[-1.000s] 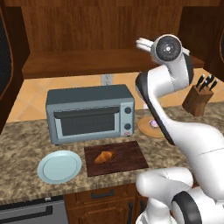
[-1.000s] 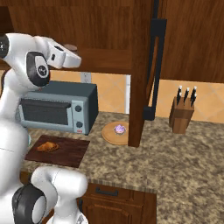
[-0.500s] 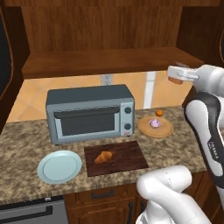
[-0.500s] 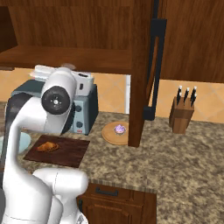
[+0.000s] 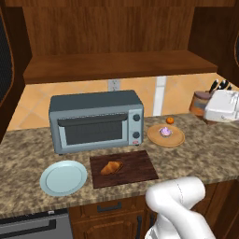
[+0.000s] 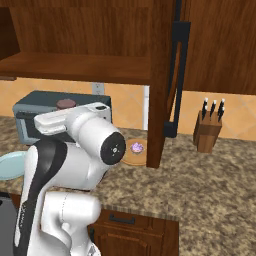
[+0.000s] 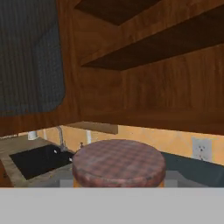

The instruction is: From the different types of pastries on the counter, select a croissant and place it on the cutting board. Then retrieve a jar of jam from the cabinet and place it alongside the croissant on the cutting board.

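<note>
Close against the gripper sits a jar with a red plaid lid; fingertips hidden, so grip can't be judged; golden croissant lies on the dark wooden cutting board.

Two rear base views share counter, hand view close

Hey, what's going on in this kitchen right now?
The robot arm is carrying a jam jar in its gripper, held in the air to the right of the toaster oven. A croissant already lies on the cutting board, so the jar has yet to be set beside it.
</note>
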